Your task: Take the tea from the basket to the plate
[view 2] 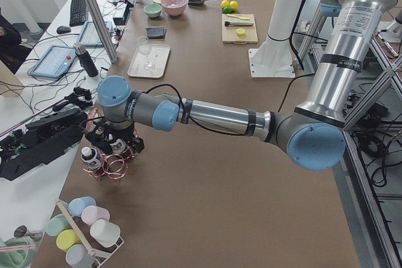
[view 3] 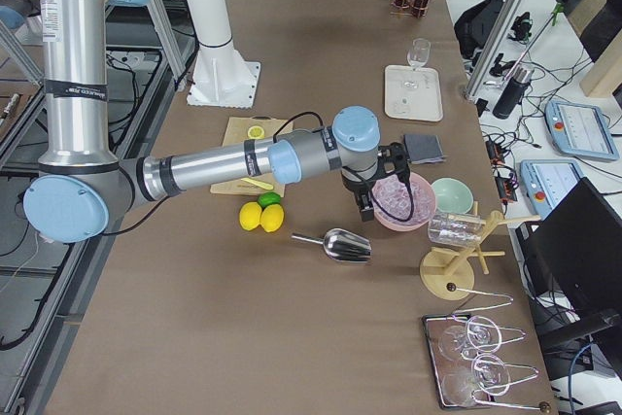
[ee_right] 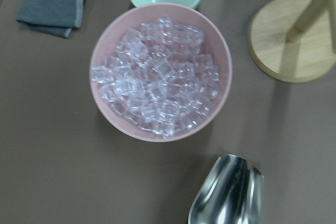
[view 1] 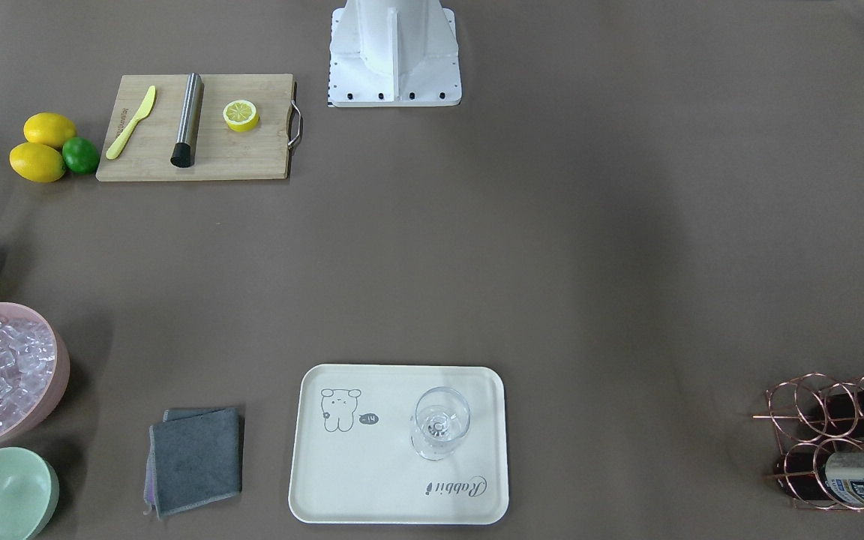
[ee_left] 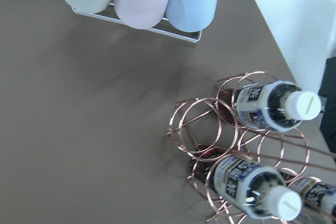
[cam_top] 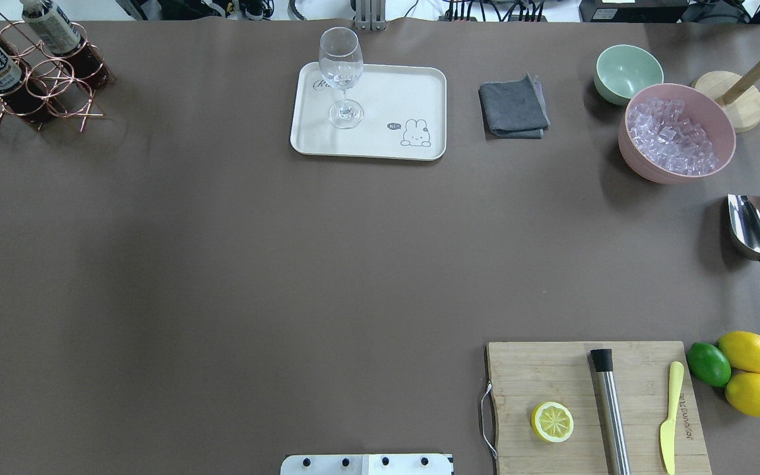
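left gripper (view 2: 117, 137) low over basket (ee_left: 195, 129), jaws open | tea (ee_left: 273, 106), one of three, standing in basket rings just below that gripper | plate (view 1: 402, 480) well apart, carrying wine glass (view 1: 440, 422) | right gripper (view 3: 374, 203) above pink bowl (ee_right: 107, 35), open too

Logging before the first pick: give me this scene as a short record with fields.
basket: copper wire rack, far-left table corner
tea: three clear plastic bottles of dark drink, white caps, all in rack
plate: cream rectangular tray, holding only a wine glass
left hand: above rack, open
right hand: above pink bowl of ice, open
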Available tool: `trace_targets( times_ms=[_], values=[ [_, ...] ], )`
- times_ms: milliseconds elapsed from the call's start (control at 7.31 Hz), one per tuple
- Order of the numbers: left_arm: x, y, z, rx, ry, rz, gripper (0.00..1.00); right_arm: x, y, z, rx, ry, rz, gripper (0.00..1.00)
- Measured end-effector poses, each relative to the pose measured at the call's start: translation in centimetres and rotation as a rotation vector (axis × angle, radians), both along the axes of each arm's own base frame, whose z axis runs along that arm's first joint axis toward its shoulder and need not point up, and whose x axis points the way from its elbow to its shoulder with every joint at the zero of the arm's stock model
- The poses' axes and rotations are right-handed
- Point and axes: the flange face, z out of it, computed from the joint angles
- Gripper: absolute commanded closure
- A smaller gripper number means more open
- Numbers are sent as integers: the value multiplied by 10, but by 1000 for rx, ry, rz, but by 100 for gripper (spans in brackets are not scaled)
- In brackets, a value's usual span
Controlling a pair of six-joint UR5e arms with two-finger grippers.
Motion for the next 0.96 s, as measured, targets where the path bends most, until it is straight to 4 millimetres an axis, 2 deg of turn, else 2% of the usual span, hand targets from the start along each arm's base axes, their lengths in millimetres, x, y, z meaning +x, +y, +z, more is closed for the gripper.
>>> trace_targets(
  times_ms=[137, 411, 684, 958],
  values=[
    [12, -20, -5, -17, 4, -78, 3, -22, -11, -33, 67, -11, -43, 0],
    [33, -53, -31, -50, -14, -235, 3, -61, -23, -92, 202, -44, -120, 0],
    [39, -68, -52, -77, 7, -306, 3, -88, -17, -124, 348, -127, -193, 0],
    [40, -73, -61, -76, 15, -321, 3, -111, -10, -143, 505, -216, -260, 0]
  ],
)
